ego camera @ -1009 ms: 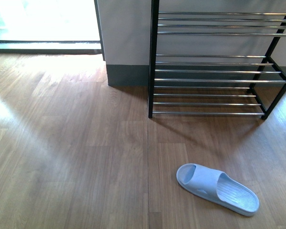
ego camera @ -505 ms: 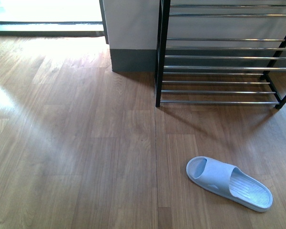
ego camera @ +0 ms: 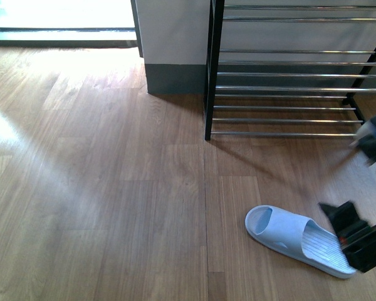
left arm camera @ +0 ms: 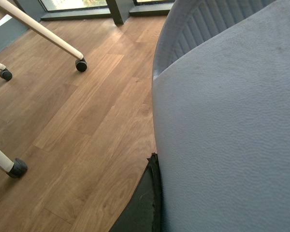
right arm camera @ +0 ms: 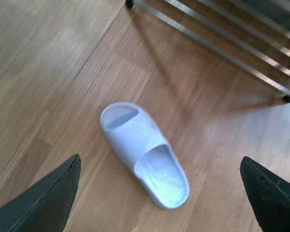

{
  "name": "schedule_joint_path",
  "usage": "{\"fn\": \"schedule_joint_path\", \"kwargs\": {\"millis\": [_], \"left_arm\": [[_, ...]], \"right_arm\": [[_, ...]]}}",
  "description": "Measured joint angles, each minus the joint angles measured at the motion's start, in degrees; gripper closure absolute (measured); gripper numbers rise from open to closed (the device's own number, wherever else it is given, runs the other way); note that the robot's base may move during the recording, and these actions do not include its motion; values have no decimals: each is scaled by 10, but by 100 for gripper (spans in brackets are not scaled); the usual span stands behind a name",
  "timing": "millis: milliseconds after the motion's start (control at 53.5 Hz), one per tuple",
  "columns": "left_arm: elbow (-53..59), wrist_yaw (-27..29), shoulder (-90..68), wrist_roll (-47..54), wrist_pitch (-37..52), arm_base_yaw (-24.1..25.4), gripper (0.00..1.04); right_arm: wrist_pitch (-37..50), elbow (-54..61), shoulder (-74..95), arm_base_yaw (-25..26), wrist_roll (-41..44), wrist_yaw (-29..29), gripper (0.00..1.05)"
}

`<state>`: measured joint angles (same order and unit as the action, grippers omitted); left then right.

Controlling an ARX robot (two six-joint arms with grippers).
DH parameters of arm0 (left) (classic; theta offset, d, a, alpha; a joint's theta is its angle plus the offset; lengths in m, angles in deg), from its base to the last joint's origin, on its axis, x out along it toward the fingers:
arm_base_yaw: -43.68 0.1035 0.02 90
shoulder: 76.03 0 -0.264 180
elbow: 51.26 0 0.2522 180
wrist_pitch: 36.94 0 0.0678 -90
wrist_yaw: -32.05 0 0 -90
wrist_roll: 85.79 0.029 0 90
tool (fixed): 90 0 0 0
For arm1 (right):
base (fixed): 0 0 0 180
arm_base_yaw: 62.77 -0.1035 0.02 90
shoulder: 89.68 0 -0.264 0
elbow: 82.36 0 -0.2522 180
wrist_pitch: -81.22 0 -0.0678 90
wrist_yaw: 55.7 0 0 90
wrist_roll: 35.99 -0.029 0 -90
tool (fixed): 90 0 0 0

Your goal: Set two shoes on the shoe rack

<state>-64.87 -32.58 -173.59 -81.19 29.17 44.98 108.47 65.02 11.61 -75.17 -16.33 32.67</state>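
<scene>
On the floor (ego camera: 113,188) before the rack (ego camera: 288,89), a slide (ego camera: 288,235) lies flat. The right pincer (right arm camera: 159,159) is still swinging in, spread wide above it and ready to grasp. The left pincer (left arm camera: 145,208) is all but shut behind what looks like the second slide (left arm camera: 232,135).

A: What shows of the right arm?
B: Its black two-fingered right gripper (ego camera: 354,237) sits low at the right edge of the front view. It is blurred and has a small red spot on it. Higher on that edge there is a blurred dark and pale stretch of the right arm (ego camera: 375,135).
A: And its jaws?
B: Spread wide. In the right wrist view the two black pointed fingers (right arm camera: 48,203) stand well apart.
A: The left one?
B: Only a black sliver of the left gripper (left arm camera: 144,203) shows in its wrist view. Its jaws are all but shut.
</scene>
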Motion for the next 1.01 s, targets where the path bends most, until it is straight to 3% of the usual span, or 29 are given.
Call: {"fn": "schedule_joint_path", "kwargs": {"millis": [168,579,654,766,1009], "left_arm": [[0,0,0,0,0,0,103],[0,0,0,0,0,0,103],[0,0,0,0,0,0,103],[0,0,0,0,0,0,103],[0,0,0,0,0,0,103]], "right_arm": [[26,-73,200,-22,-2,-20,9],[26,-77,203,-26,-8,-31,9],[50,-75,212,-26,-8,-4,9],[78,-96,259,-29,-8,-3,9],[51,-176,383,-18,-5,9,9]]}}
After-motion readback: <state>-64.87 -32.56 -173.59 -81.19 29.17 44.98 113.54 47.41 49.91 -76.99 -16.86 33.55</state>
